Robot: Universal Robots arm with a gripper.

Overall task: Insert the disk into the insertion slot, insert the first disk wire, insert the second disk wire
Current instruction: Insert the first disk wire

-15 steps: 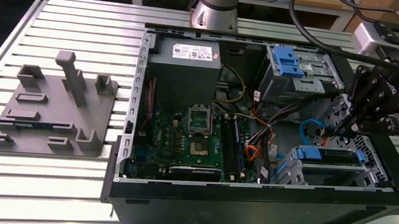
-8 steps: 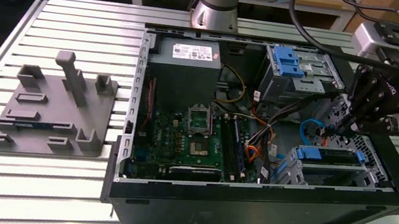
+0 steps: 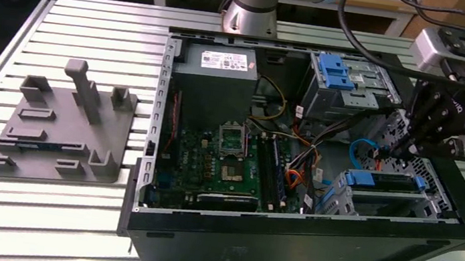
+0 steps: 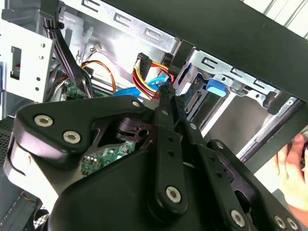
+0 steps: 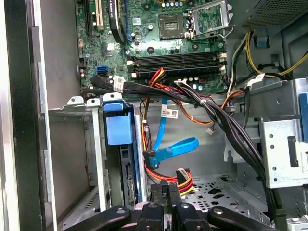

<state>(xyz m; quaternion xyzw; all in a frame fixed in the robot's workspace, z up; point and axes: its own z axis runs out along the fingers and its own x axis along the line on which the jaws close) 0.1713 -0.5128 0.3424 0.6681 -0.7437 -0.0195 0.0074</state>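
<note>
Inside the open computer case [image 3: 290,243], at the lower right of the exterior view, the insertion slot [image 3: 338,197] holds the disk [image 3: 385,182], seated in its blue carrier. Just beyond it, the gripper [image 3: 398,151] reaches into the case. Its jaws are drawn narrow on the connector of a red-and-yellow disk wire [image 5: 185,182], just beside the disk's end. A blue data cable [image 5: 180,146] lies close by. Farther left sits the motherboard [image 3: 233,164].

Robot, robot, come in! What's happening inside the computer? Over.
Gripper shut on red-yellow wire plug. Dark hard drive in blue plastic carrier sits in perforated silver metal cage. Blue flat cable loops beside plug.
</note>
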